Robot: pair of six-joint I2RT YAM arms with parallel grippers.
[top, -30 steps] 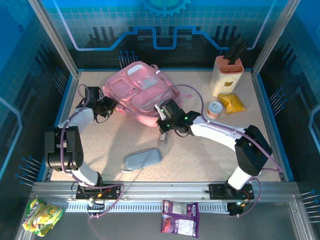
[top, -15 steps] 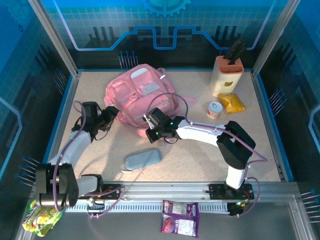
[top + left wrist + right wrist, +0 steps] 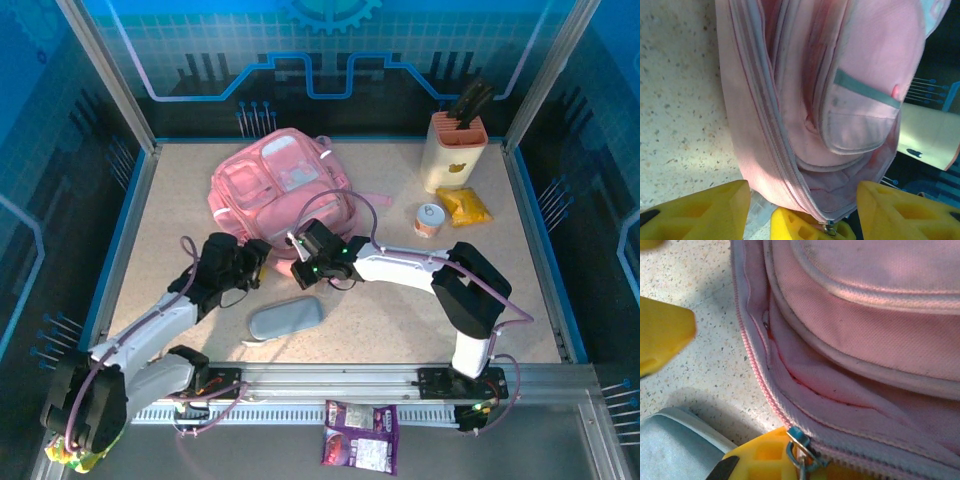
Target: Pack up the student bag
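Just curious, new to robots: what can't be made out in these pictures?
Inside the backpack: all views, its own fabric covers it.
Whether the right gripper pinches the zip pull: right wrist view, bottom edge cuts it off.
Dark handles in the holder: top view, too small.

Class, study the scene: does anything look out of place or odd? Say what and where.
Two snack packets lie off the table, on the near side of the rail: a purple packet at the middle and a yellow-green packet at the left corner.

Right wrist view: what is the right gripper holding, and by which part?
The right gripper seems shut on the student bag, pinching the metal zip pull at its near edge.
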